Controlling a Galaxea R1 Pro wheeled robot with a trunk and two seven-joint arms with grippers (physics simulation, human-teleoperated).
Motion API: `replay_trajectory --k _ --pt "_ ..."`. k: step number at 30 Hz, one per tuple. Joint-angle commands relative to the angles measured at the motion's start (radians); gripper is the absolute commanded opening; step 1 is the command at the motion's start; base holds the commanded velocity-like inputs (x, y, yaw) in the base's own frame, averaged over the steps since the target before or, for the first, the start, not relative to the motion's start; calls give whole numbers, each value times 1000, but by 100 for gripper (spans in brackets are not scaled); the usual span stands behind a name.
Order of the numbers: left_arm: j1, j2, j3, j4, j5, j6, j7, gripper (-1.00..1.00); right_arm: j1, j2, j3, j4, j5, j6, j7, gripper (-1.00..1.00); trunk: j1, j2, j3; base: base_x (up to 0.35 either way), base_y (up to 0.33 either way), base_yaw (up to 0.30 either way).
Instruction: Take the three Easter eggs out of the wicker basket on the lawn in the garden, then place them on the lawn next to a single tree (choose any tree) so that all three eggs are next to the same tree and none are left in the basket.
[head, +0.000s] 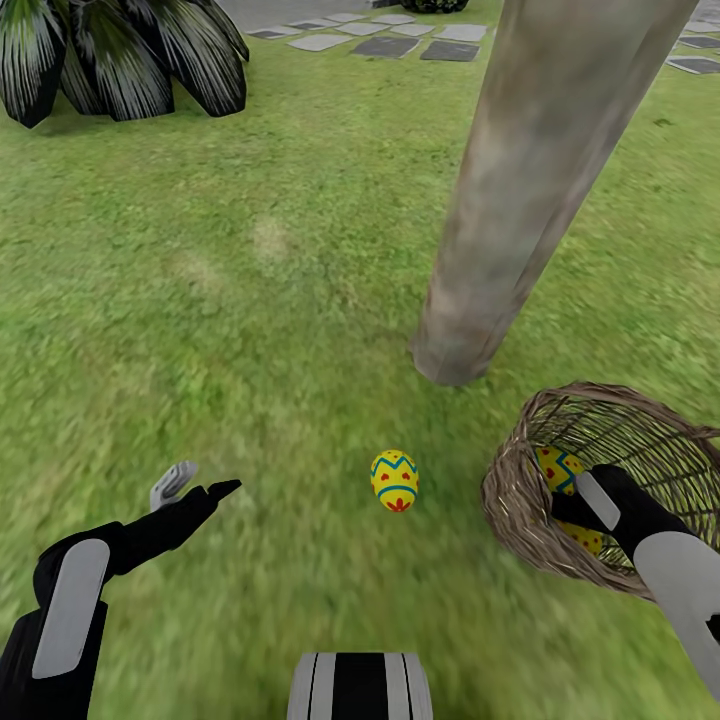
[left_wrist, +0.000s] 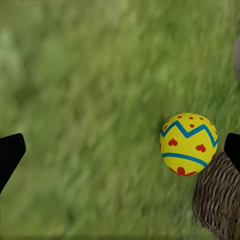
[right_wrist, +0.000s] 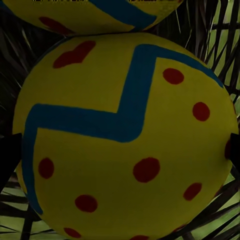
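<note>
One Easter egg (head: 395, 480) (left_wrist: 189, 144) lies on the lawn (head: 250, 330), a short way in front of the tree trunk (head: 520, 200). My left gripper (head: 200, 485) (left_wrist: 122, 150) hovers open over the grass to the egg's left, holding nothing. The wicker basket (head: 520, 490) (left_wrist: 217, 200) stands upright right of the egg, its mouth facing up. Two eggs (head: 558, 465) (head: 585, 540) show inside it. My right gripper (head: 565, 510) (right_wrist: 120, 155) reaches into the basket, fingers spread wide on either side of one egg (right_wrist: 125, 135). Another egg (right_wrist: 90, 12) rests just behind that one.
A dark-leaved palm bush (head: 120, 60) stands at the far left. Grey stepping stones (head: 385, 45) run across the back. Open grass stretches left of the trunk. My base (head: 360, 685) shows at the near edge.
</note>
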Motion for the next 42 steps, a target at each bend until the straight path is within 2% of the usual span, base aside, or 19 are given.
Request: replay_trajectory --k 1,11,42 --pt "0 1 1 -1 10 4 9 100 1 -1 5 10 -58 -5 -5 -100 0 0 -1 0 0 0" --pt "0 1 1 -1 10 4 9 100 1 -1 6 10 -57 -5 -5 -100 0 0 -1 0 0 0" --pt "0 1 2 -1 10 4 9 100 1 -1 8 10 -56 -6 -5 -100 -14 7 119 0 0 0"
